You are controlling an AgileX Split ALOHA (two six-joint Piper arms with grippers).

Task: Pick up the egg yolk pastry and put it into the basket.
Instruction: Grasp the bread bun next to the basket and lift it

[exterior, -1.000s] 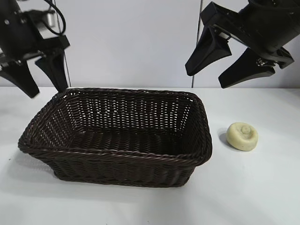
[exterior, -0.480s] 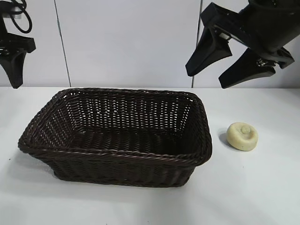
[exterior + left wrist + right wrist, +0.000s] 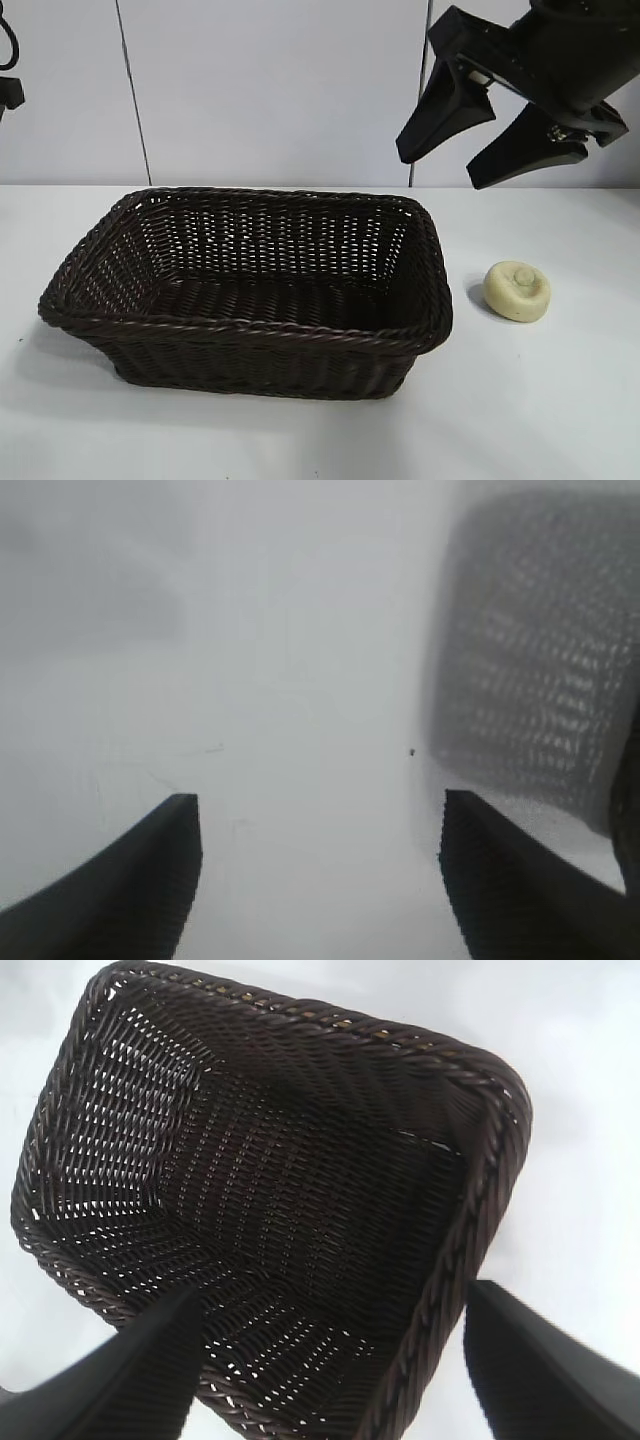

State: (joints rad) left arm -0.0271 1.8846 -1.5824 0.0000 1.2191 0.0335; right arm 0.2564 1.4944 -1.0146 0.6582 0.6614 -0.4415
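A: Step? Pastry [image 3: 517, 291] lies on the table [image 3: 560, 400], just right of the basket [image 3: 250, 330]; not yet picked. Basket holds nothing.

B: Right gripper [image 3: 478, 150] hangs above the gap between them, jaws wide, nothing held. Next, I'd judge: drop right and down over the pastry, close.

A: Left gripper [image 3: 318, 875]?

B: Spread, holding nothing, over bare table beside the basket. Exterior catches only an edge of that arm. Right wrist sees basket, no pastry.

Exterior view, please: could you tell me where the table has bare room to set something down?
The table is bare along its front edge before the basket, and beyond the egg yolk pastry at the right. The strip between basket and pastry is tight.
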